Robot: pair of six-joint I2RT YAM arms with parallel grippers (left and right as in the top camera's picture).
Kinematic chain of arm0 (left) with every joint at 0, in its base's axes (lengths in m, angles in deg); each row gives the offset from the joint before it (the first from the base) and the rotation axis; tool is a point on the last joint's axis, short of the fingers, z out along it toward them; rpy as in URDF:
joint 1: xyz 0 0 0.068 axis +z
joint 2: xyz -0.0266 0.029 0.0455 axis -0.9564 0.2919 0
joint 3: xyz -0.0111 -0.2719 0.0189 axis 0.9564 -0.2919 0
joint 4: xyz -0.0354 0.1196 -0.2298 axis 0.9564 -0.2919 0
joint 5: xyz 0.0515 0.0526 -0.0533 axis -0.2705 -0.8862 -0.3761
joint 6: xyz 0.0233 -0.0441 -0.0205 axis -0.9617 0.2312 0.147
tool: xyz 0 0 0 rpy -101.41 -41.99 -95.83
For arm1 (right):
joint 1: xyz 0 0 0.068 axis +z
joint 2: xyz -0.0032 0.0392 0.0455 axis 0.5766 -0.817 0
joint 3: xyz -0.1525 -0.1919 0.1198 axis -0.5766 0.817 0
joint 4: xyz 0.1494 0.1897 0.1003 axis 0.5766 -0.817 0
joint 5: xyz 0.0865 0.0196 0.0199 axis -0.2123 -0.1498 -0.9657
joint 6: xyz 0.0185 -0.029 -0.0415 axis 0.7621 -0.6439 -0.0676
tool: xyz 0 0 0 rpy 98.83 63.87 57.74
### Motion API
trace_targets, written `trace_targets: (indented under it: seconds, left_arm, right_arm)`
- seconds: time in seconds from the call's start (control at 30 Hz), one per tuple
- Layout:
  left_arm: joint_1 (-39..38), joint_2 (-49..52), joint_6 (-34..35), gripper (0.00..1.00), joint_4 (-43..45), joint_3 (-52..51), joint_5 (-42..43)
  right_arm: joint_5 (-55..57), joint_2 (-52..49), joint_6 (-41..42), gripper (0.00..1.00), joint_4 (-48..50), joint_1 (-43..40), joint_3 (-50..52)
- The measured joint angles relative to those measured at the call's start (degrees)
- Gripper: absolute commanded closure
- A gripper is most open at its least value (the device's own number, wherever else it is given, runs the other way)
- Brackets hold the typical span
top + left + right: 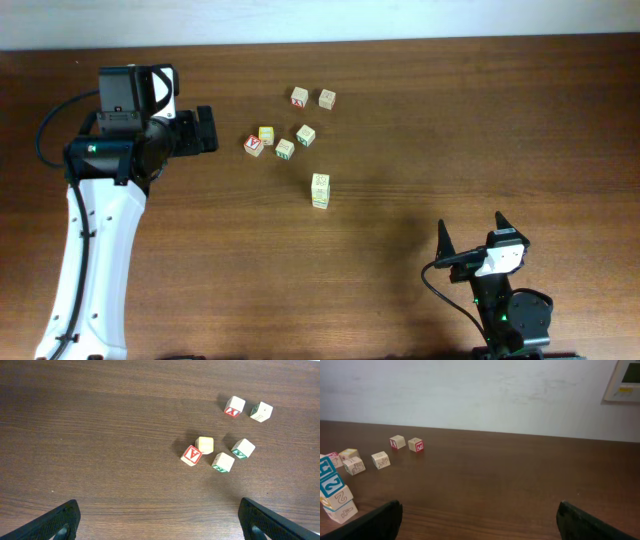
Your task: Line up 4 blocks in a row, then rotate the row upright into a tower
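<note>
The left gripper (211, 130) and right gripper (472, 232) both stood wide open and empty, well apart from the blocks (320, 190). These stood mid-table, apparently stacked upright with the long axis vertical and the blue-marked faces toward the right arm, near the loose cubes (285, 149). Turning them well would likely need a square, centred grip and a slow twist, to avoid toppling the stack.

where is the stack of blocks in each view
overhead: stack of blocks at the middle of the picture.
left wrist: not in it.
right wrist: at the lower left edge.
shared landmark: the pair of cubes side by side, seen in all three views.
</note>
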Motion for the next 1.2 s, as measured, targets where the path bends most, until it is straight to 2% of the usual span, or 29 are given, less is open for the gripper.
trace_targets:
  seconds: [0.63,0.73,0.77,0.87,0.93,1.07,1.2]
  left_arm:
    - [0.0,-0.2,-1.3,0.01,0.2,-0.1,0.0]
    - [-0.1,-9.3,-4.8,0.01,13.0,-10.8,0.0]
    - [-0.1,-15.0,-5.2,0.01,20.6,-19.6,-0.1]
    - [-0.1,-25.6,-5.7,0.01,31.5,-35.1,-1.4]
    - [-0.1,-31.8,-5.7,0.01,32.9,-40.6,-2.4]
    - [-0.1,-37.2,-5.7,0.01,35.3,-45.2,-3.5]
    - [-0.1,-46.1,-5.7,0.01,44.0,-56.2,-3.9]
  right_arm:
    - [0.0,0.0,0.0,0.01,0.0,0.0,0.0]
    - [0.0,0.0,0.0,0.01,0.0,0.0,0.0]
    - [0.1,0.0,0.0,0.01,0.0,0.0,0.0]
    - [0.2,0.0,0.0,0.01,0.0,0.0,0.0]
    - [0.2,0.1,0.0,0.01,0.0,0.0,0.0]
    - [0.2,0.1,0.0,0.01,0.0,0.0,0.0]
    - [0.2,0.1,0.0,0.01,0.0,0.0,0.0]
